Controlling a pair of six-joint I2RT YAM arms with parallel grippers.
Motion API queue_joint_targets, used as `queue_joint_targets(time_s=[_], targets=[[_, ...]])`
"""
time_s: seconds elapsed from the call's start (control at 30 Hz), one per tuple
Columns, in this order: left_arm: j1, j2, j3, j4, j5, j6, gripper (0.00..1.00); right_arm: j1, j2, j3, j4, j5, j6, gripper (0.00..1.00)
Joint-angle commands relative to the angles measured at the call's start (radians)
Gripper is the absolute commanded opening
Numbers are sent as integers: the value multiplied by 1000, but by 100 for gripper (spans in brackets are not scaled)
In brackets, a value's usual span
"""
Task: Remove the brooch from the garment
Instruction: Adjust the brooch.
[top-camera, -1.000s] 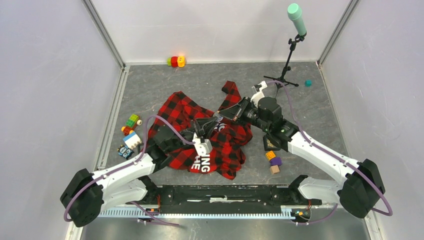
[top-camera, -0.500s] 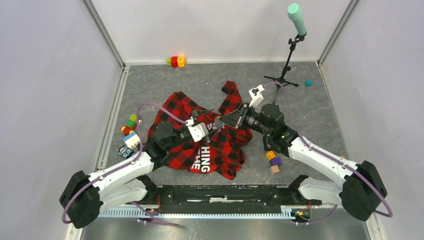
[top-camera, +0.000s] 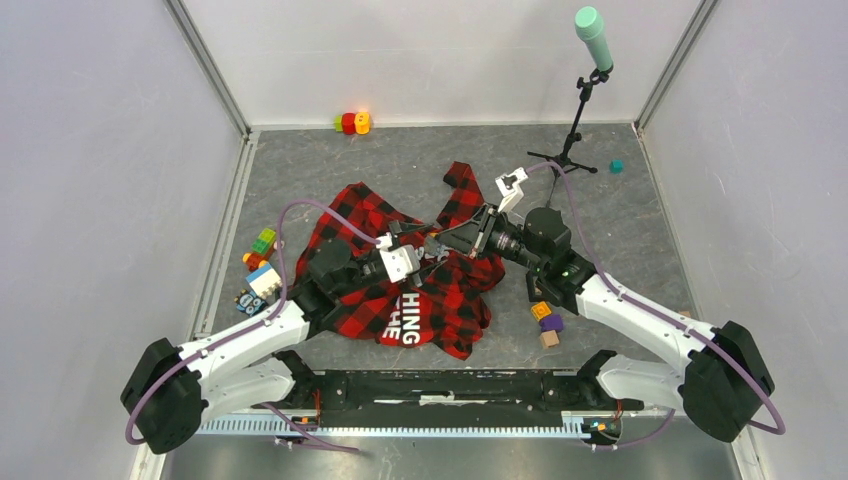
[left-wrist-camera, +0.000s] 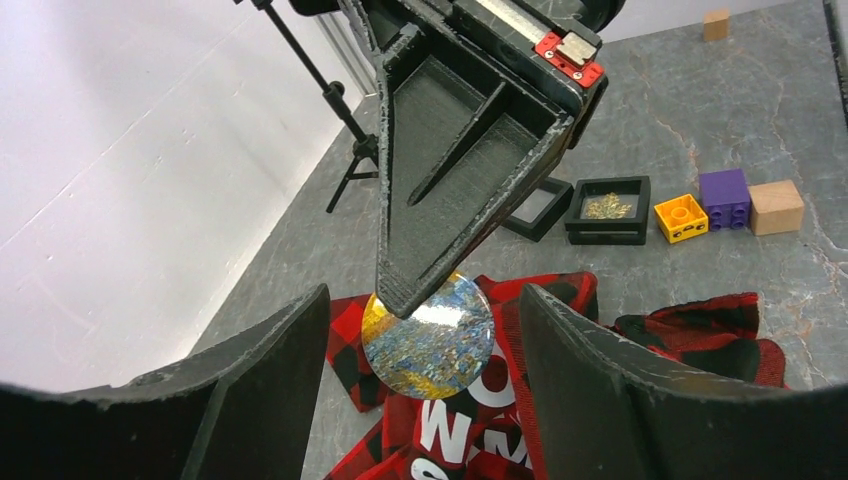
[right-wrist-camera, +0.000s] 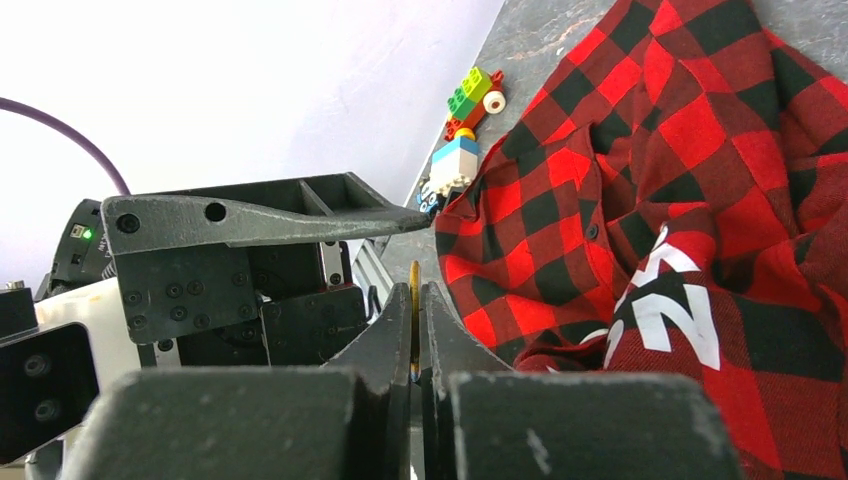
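Note:
The red-and-black check garment (top-camera: 445, 305) lies crumpled on the grey floor, with white letters showing; it also shows in the left wrist view (left-wrist-camera: 470, 425) and the right wrist view (right-wrist-camera: 650, 190). My right gripper (top-camera: 438, 243) is shut on the brooch (left-wrist-camera: 432, 338), a round blue-and-yellow disc, and holds it above the cloth. In the right wrist view the brooch (right-wrist-camera: 414, 300) stands edge-on between the pads of that gripper (right-wrist-camera: 415, 292). My left gripper (left-wrist-camera: 422, 298) is open, with one finger on each side of the brooch and touching nothing.
Two small black trays (left-wrist-camera: 605, 208) and yellow, purple and wooden blocks (left-wrist-camera: 725, 198) lie right of the garment. Toy bricks (top-camera: 260, 265) sit at the left and more (top-camera: 350, 122) at the back wall. A microphone stand (top-camera: 575, 115) stands at the back right.
My left gripper has turned, so that its fingers now flank the brooch. My right gripper has shifted slightly to the front with the brooch.

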Motion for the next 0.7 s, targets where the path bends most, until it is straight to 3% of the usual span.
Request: queue_joint_targets(time_s=[0.0,0.2,0.37,0.47,0.53,0.6,0.67], targets=[[-3,-5,26,28,50,14,74,-1,4,15,65,-34,31,0],[-3,-4,32,9,34,15,74,-1,2,9,92,-49,46,0],[-3,-6,46,-7,34,7,55,-2,6,7,94,-52,50,0],[-3,-12,45,-11,19,6,49,-1,8,5,95,-55,40,21],[-3,-21,42,-24,-10,-25,49,-2,-6,8,48,-29,-17,47],[-3,-37,40,-60,-44,-85,50,-2,-36,17,-63,13,-129,59],[-3,-64,28,-99,-76,-177,50,-2,-82,19,-202,86,-269,61]])
